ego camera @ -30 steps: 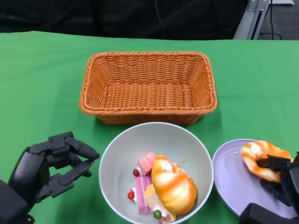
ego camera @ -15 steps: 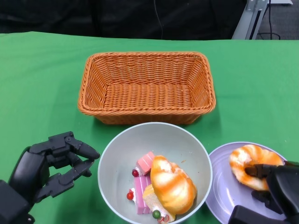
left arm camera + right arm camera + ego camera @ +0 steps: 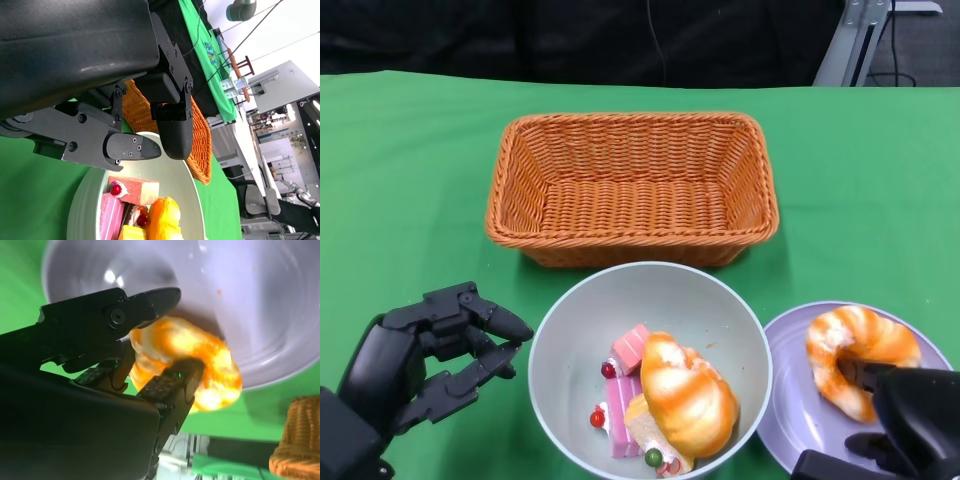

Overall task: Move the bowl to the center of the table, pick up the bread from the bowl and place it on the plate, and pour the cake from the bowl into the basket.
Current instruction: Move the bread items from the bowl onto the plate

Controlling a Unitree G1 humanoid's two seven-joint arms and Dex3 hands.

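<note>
everywhere green tablecloth (image 3: pixel 410 150); right robot hand (image 3: pixel 910 425) grasping bread (image 3: pixel 855 350), left robot hand (image 3: pixel 415 365) released

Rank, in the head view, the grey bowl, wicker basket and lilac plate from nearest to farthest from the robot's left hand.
1. Round grey-white bowl: just beside the black left hand, toward table centre.
2. Rectangular orange wicker basket: beyond the bowl, farther up the green table.
3. Round lilac plate: far side of the bowl, under the right hand.
</note>
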